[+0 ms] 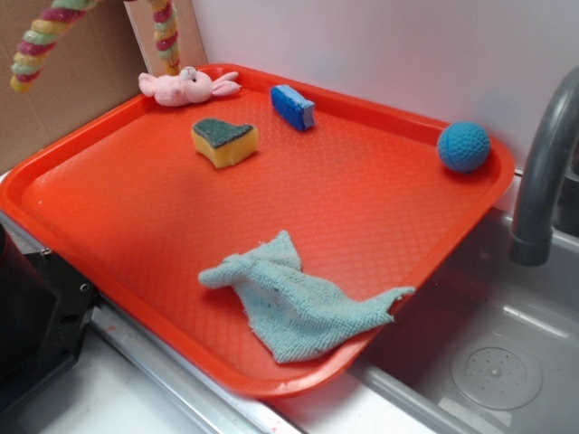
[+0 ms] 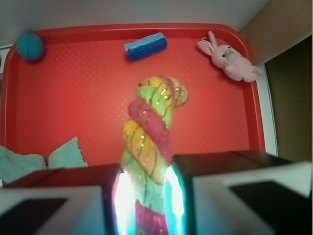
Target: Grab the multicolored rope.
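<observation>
**Rope clamped in the hand, lifted above the tray**

The multicolored rope point(image 2: 149, 147) sits between the two fingers of the hand point(image 2: 145, 196), which is clamped on it; in the wrist view the twisted pink, yellow, green and orange strands run from between the fingers out to a rounded end hanging over the red tray point(image 2: 88, 98). In the exterior view the rope point(image 1: 41, 36) appears at the top left corner, raised clear of the tray point(image 1: 362, 208), with two lengths drooping down in front of a cardboard backing; the hand itself is out of that view.

Relative to the tray: the pink plush bunny point(image 1: 185, 87) lies at its far left corner, against the rim. A blue block point(image 1: 293, 107) lies near the far rim, just right of the bunny. A yellow sponge with a dark green top point(image 1: 224, 142) rests a little nearer than both. A blue knitted ball point(image 1: 463, 146) sits in the far right corner. A light blue cloth point(image 1: 294, 303) lies crumpled by the near rim, one corner draped over it. Right of the tray is a grey sink point(image 1: 498, 362) with a faucet point(image 1: 543, 172).
</observation>
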You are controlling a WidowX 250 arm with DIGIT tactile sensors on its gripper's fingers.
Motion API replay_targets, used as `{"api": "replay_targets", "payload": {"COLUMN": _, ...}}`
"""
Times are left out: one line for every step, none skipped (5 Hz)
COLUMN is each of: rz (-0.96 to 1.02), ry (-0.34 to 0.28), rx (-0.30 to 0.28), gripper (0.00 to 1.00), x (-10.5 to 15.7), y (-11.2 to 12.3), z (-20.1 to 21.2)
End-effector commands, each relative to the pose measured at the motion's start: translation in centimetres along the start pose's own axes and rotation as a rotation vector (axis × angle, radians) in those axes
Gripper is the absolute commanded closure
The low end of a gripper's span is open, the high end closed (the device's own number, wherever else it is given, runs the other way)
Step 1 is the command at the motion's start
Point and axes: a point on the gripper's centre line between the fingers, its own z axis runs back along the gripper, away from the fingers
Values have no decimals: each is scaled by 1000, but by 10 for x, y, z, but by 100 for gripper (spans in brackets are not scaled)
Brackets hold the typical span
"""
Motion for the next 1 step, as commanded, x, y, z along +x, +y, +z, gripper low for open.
{"api": "replay_targets", "payload": {"rz": 54, "ry": -39, "rx": -19, "gripper": 100, "x": 2, "y": 5, "z": 14}}
